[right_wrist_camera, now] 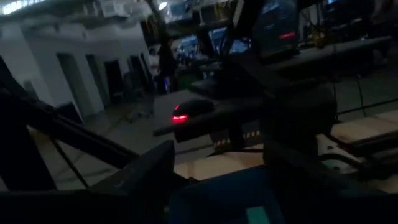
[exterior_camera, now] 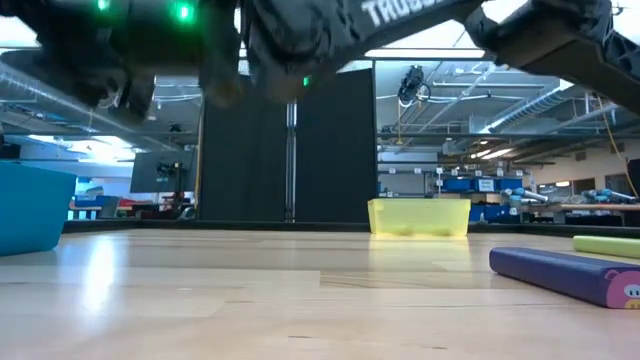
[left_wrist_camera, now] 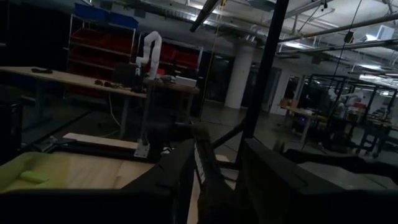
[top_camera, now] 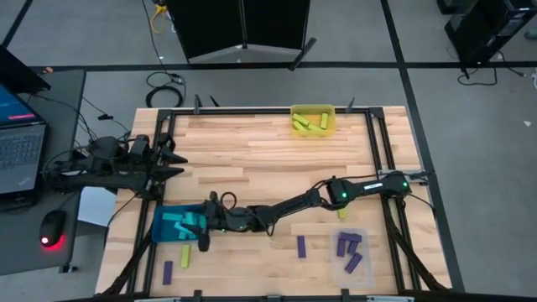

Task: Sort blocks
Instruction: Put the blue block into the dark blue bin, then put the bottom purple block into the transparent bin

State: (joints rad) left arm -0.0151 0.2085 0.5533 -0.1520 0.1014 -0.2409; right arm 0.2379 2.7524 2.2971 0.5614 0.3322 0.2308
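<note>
My right arm reaches across the table, and its gripper (top_camera: 202,231) hangs open over the right end of the teal bin (top_camera: 161,226). Several cyan blocks (top_camera: 178,225) lie in that bin, and in the right wrist view one cyan block (right_wrist_camera: 257,214) shows in the bin between the fingers. Loose on the table lie a purple block (top_camera: 301,246), a second purple block (top_camera: 167,271), a yellow-green block (top_camera: 186,256) and another yellow-green block (top_camera: 341,213). My left gripper (top_camera: 174,165) waits partly closed at the table's left edge.
The yellow bin (top_camera: 313,120) with yellow-green blocks stands at the far edge. The clear bin (top_camera: 351,252) with purple blocks sits near the right corner. A black frame (top_camera: 379,143) rims the table. In the low view a purple block (exterior_camera: 565,275) lies close by on the wood.
</note>
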